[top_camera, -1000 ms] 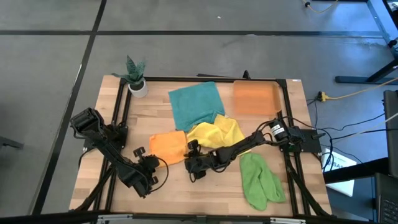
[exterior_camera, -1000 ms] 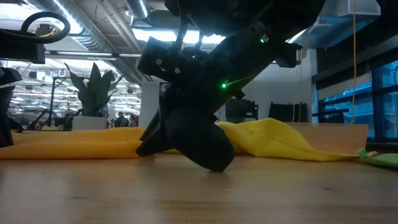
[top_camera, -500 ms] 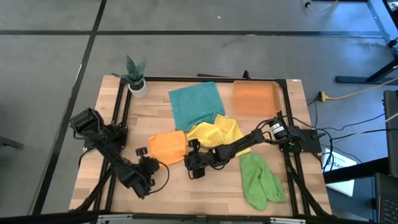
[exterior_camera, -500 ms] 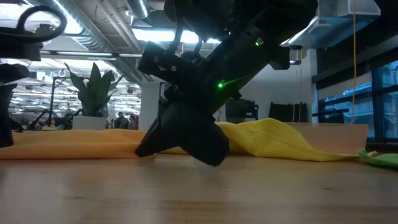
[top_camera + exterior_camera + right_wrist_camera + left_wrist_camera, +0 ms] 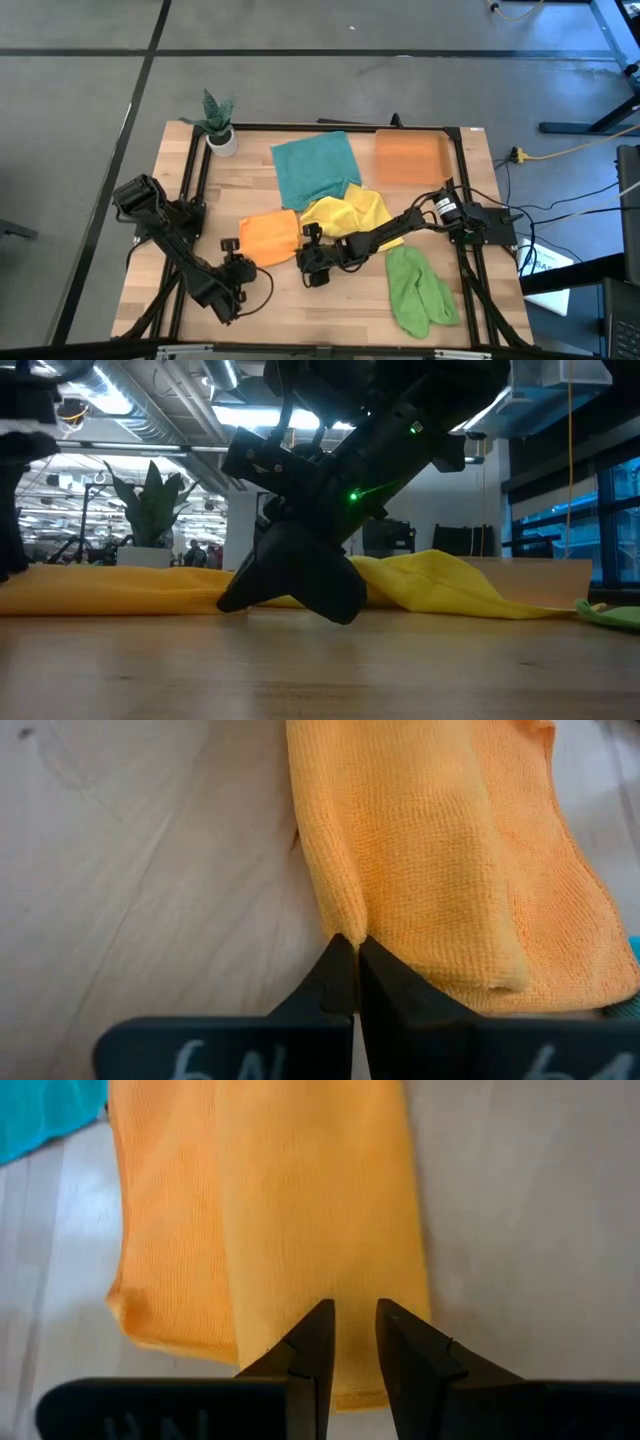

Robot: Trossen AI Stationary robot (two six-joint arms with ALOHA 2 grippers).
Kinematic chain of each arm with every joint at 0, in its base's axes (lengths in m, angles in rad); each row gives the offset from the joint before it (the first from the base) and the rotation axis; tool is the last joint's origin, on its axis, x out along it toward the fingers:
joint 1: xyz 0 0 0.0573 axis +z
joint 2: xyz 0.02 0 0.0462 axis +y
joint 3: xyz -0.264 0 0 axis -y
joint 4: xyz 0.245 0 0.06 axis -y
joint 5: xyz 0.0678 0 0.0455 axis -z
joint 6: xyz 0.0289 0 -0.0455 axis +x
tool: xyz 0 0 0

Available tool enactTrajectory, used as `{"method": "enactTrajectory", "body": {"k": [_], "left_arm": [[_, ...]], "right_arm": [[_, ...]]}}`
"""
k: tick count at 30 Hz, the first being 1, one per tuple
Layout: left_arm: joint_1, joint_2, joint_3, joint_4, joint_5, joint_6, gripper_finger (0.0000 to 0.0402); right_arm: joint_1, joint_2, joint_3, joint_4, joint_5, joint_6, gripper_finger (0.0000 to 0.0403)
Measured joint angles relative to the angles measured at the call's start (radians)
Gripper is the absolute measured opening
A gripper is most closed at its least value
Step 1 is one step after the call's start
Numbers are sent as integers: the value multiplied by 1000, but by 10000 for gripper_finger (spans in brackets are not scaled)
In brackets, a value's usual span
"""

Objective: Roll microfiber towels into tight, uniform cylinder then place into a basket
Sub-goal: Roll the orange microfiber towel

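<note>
Slightly higher above the orange towel than a second ago, the left tool hangs by its near-left corner, fingers a narrow gap apart. On the wooden desk, the orange towel lies folded between the arms, with the yellow towel beside it. The right tool is pressed together, pinching the orange towel's edge.

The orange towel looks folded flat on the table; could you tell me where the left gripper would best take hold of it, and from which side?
Probably the near edge of the orange towel, approached from the table's front, where the left gripper is. The right gripper already pinches its right edge, so the two holds would stay apart. The towel lies flat, so fingers should come in low to nip that hem.
</note>
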Motion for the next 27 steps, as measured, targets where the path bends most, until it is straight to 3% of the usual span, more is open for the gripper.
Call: {"method": "enactTrajectory", "body": {"k": [9,27], "left_arm": [[-42,0,26,35,-1,36,69],[-64,-1,-110,184,20,-10,69]], "right_arm": [[0,0,0,-2,-2,0,3],[0,0,0,-2,-3,0,4]]}}
